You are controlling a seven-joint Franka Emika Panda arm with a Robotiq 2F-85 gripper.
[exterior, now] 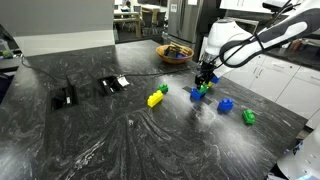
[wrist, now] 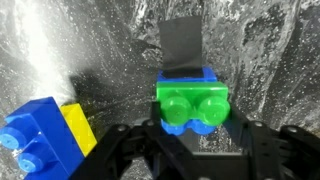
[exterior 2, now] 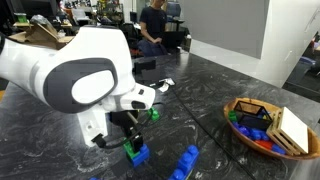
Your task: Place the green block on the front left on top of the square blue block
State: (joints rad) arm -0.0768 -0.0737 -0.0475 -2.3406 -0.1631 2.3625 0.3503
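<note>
The small light-green block [wrist: 190,100] sits on top of the square blue block [wrist: 188,126], which shows below and behind it in the wrist view. My gripper [wrist: 192,150] is closed on the green block. Its dark fingers stand apart on either side of the stack, with the green block held between them. In both exterior views the gripper [exterior: 205,78] [exterior 2: 130,135] hangs right over the green block [exterior: 206,88] [exterior 2: 132,144] on the blue block [exterior: 199,96] [exterior 2: 137,156] on the dark marble table.
A blue piece with yellow on it [wrist: 45,135] lies close beside the stack. A yellow brick [exterior: 155,99], a green brick [exterior: 163,89], a blue brick [exterior: 226,104] and a darker green brick [exterior: 248,117] lie around. A bowl of bricks [exterior 2: 240,108] and a longer blue brick [exterior 2: 185,163] are nearby.
</note>
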